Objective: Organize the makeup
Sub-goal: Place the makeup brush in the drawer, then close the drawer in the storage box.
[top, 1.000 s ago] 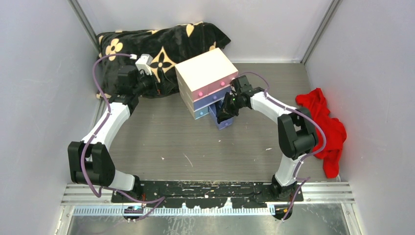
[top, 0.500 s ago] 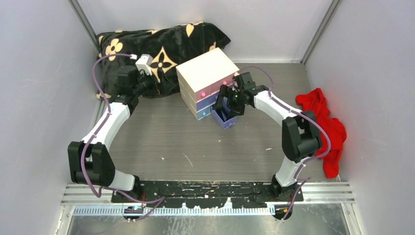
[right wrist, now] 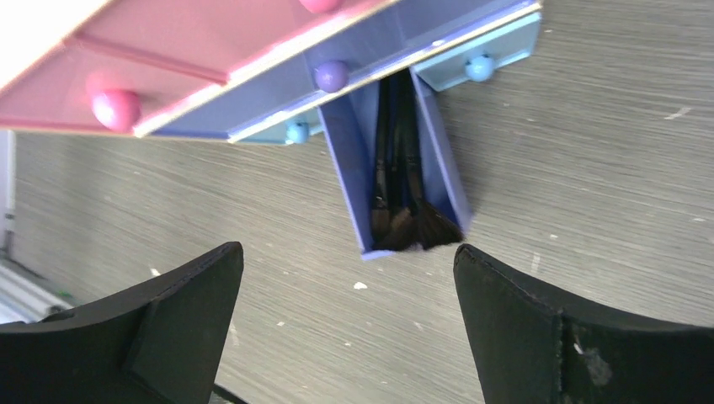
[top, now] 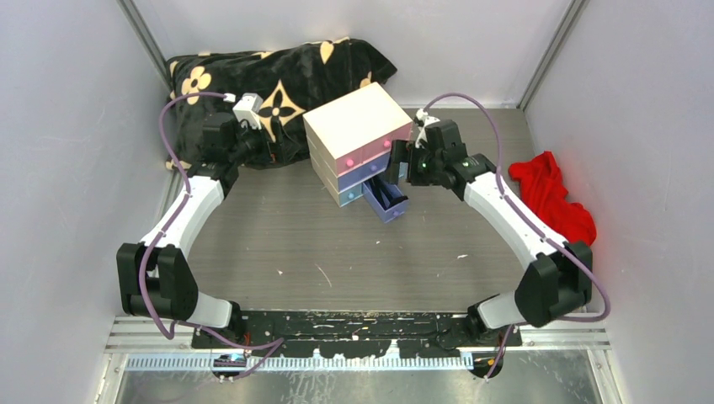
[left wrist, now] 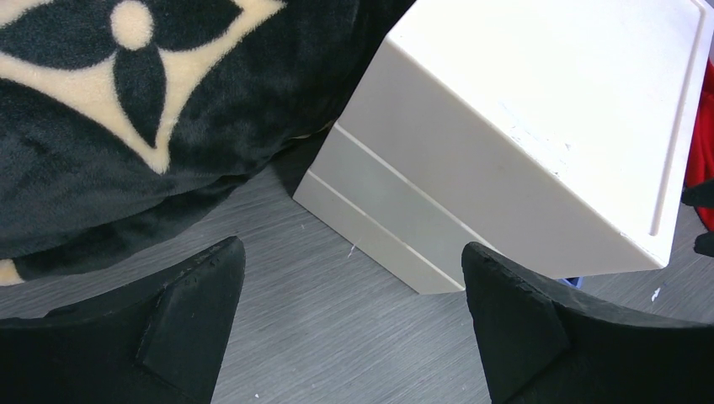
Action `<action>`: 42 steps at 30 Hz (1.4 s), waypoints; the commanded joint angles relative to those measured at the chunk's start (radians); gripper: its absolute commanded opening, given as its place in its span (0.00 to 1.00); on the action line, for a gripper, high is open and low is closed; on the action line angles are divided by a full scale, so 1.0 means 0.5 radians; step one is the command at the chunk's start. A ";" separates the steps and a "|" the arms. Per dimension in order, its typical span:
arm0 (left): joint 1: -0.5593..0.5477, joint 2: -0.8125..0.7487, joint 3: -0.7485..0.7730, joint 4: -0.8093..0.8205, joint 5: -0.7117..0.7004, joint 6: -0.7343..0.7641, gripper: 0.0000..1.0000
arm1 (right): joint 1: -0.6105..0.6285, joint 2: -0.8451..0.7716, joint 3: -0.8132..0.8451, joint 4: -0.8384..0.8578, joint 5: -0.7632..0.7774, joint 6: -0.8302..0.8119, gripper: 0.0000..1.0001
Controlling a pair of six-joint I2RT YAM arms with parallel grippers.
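Black-handled makeup brushes (right wrist: 402, 198) lie in a blue drawer (right wrist: 345, 177) pulled out of the cream box (top: 354, 122); their bristles point at the drawer's front. In the top view the drawer (top: 390, 210) sticks out toward the table's middle. My right gripper (right wrist: 347, 261) hangs open above the table just in front of the drawer, holding nothing; from above the right gripper (top: 404, 165) is beside the box's right front corner. My left gripper (left wrist: 349, 252) is open and empty over the front part of the black blanket (left wrist: 126, 126), to the left of the box.
A black blanket with cream flowers (top: 278, 76) lies at the back left, under the left gripper (top: 268, 150). A red cloth (top: 556, 198) lies at the right wall. The box's pink drawers (right wrist: 194, 42) and other blue drawers (right wrist: 480, 59) are shut.
My right gripper has opened and pulled up and back from the open drawer, and its elbow has swung out to the right. The left arm has not moved.
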 commanded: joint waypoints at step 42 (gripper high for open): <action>0.004 0.416 0.787 -0.125 0.062 -0.054 0.93 | -0.023 -0.790 -1.167 0.528 0.304 0.044 0.17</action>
